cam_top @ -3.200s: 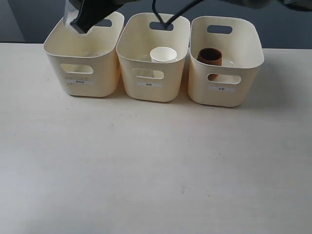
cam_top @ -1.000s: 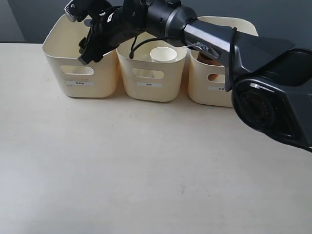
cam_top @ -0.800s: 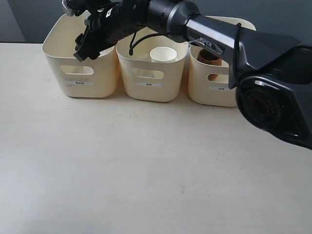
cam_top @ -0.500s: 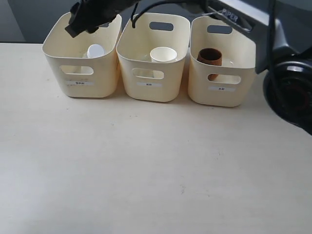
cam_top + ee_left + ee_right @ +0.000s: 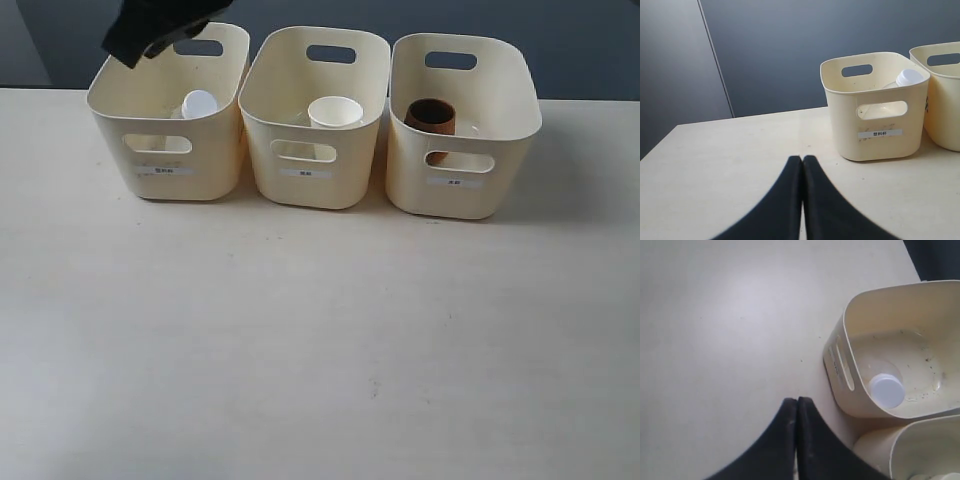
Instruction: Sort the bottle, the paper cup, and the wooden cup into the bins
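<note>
In three bins point(image 5: 165, 150) are the bottle point(image 5: 199, 103) left, paper cup point(image 5: 335, 111) middle, wooden cup point(image 5: 430, 115) right. Right claw point(image 5: 797, 401), apparently hovering above the left bin's far edge, is pressing closed, empty; left claw point(image 5: 802, 159) likewise.

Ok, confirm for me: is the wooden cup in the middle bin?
No, the wooden cup stands in the right bin; the middle bin holds the paper cup.

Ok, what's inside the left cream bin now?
The small clear plastic bottle leans in the left cream plastic bin, white screw cap up. Its lower body is hidden by the bin wall in the exterior view.
</note>
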`<state>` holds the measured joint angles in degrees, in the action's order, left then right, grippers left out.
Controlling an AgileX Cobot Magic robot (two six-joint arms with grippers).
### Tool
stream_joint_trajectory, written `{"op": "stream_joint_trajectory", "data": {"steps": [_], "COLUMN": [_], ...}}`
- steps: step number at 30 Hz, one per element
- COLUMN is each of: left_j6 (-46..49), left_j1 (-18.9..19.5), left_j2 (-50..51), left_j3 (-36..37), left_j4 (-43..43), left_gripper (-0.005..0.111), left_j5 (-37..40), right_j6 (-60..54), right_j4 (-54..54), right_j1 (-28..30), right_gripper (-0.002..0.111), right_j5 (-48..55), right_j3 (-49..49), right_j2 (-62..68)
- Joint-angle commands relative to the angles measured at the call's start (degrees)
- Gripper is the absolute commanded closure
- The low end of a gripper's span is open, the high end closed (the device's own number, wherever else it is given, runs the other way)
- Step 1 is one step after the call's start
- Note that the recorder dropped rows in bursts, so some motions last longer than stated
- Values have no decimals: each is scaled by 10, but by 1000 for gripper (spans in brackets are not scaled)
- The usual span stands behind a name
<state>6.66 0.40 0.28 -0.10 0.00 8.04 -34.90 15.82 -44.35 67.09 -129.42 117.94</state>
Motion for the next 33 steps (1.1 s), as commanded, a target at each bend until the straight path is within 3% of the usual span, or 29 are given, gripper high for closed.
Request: {"op": "stream_joint_trajectory", "data": {"steps": [1,6,19,24,33], "left_j6": [-1,-1,-1,-1,-1], "left_j1": [0,0,0,0,0], "left_j2": [-3,-3,-3,-3,-3], "left_j3": [1,1,1,1,1], "left_j4": [0,0,0,0,0], "left_gripper": [107,107,107,107,107], "left_j5": [-3,-3,-3,-3,-3], "right_j6": [43,86,230,323,379], "right_j4": [-56,-111,-309,-432,-440], "right_j1": [-28,-69,-244,-243,-243], "right_gripper": [109,109,109,109,109], "right_j5": [29,29,29,29,29], "right_j3": [1,3,28,130,212], "right_j2": [-58,-138,-464,-611,-661]}}
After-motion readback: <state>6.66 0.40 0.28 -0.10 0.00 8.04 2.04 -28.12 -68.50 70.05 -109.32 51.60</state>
